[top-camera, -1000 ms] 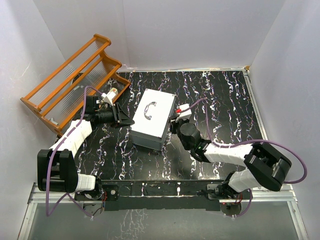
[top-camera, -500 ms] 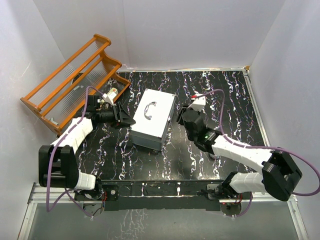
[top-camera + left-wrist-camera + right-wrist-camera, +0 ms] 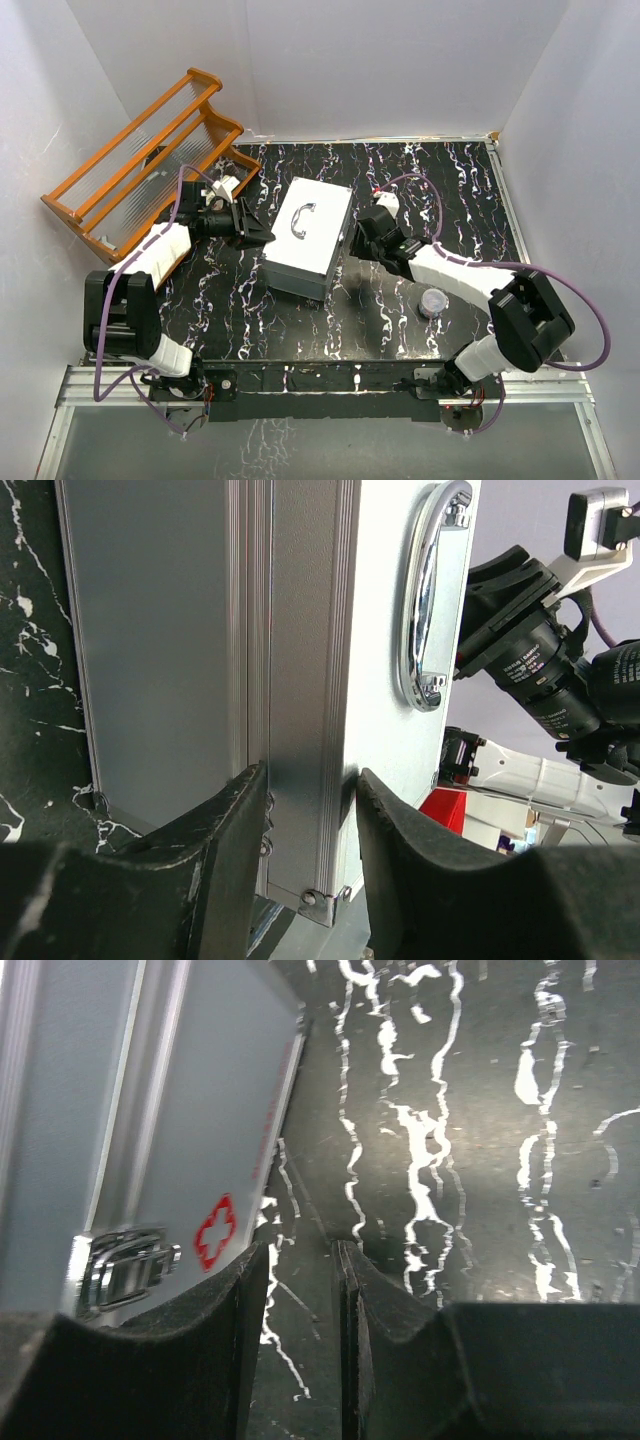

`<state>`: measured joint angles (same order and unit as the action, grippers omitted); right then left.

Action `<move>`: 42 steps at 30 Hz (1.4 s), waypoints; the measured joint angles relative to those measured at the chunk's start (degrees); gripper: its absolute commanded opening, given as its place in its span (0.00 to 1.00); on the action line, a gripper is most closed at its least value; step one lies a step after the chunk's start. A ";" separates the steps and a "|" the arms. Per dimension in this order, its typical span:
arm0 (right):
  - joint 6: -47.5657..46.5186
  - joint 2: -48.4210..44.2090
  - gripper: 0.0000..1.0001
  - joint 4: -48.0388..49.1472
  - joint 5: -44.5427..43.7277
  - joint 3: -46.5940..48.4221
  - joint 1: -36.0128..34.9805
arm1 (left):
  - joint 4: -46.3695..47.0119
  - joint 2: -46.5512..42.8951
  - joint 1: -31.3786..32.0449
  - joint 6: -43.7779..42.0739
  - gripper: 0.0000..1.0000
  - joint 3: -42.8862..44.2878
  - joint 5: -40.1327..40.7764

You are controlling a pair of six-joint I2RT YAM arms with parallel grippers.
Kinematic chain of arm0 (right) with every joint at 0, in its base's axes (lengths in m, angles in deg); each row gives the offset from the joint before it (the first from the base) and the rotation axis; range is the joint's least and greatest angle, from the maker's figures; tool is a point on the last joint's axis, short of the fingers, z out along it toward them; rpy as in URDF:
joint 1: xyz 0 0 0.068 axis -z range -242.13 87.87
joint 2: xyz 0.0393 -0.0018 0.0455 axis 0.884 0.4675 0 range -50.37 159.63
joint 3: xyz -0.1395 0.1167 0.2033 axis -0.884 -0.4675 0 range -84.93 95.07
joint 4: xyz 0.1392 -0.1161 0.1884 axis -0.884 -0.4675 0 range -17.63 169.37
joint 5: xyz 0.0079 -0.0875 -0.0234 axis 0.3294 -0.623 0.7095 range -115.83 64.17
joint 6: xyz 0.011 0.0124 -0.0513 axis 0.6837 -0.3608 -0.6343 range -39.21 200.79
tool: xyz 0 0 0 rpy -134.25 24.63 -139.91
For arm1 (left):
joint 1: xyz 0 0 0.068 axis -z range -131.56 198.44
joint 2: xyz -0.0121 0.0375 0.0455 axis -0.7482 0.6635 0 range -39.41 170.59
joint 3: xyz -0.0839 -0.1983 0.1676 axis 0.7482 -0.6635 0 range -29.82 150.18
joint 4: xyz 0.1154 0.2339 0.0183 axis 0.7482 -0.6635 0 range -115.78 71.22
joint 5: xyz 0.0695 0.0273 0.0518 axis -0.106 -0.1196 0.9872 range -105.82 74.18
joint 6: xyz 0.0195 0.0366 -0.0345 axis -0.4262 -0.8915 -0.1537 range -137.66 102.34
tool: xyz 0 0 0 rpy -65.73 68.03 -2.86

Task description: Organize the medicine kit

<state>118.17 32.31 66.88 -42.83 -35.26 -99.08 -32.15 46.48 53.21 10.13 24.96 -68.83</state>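
— Since its lid is shut, can anything inside the medicine kit (image 3: 308, 240) be seen?
— No. Nearest, lower right, is a small round cup (image 3: 433, 301), too blurred to name.
— The pincers?
— The left pincer (image 3: 310, 780) straddles the kit's ribbed edge; clamped or merely flanking, I cannot tell. The right pincer (image 3: 302, 1250) is slightly parted over the bare surface (image 3: 450, 190), holding nothing.
— The kit?
— Mid-frame, handle (image 3: 432, 590) up. Only the right wrist shows its latch (image 3: 125, 1265) and red cross (image 3: 215, 1232). The left wrist shows a red thing (image 3: 455, 812), cut off behind. Farthest, upper left, is an orange rack (image 3: 140, 150).

White-shelled arms (image 3: 160, 252), black joints, trailing purple cables (image 3: 608, 335).
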 measured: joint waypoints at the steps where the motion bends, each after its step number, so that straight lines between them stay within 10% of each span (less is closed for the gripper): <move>1: 0.24 0.39 0.30 0.09 1.18 0.37 0.00 | 0.26 0.11 0.26 0.22 0.32 0.00 0.00; 25: -0.42 4.85 0.32 3.98 2.16 2.19 5.16 | 6.03 6.08 7.52 6.27 0.35 4.00 -0.52; 42: -5.03 -15.02 0.52 -16.13 -3.04 3.98 7.13 | -10.67 -9.03 9.68 -5.46 0.92 11.98 29.83</move>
<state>113.15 17.29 50.75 -45.87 -31.29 -91.95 -42.82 37.45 62.89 4.66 36.94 -39.00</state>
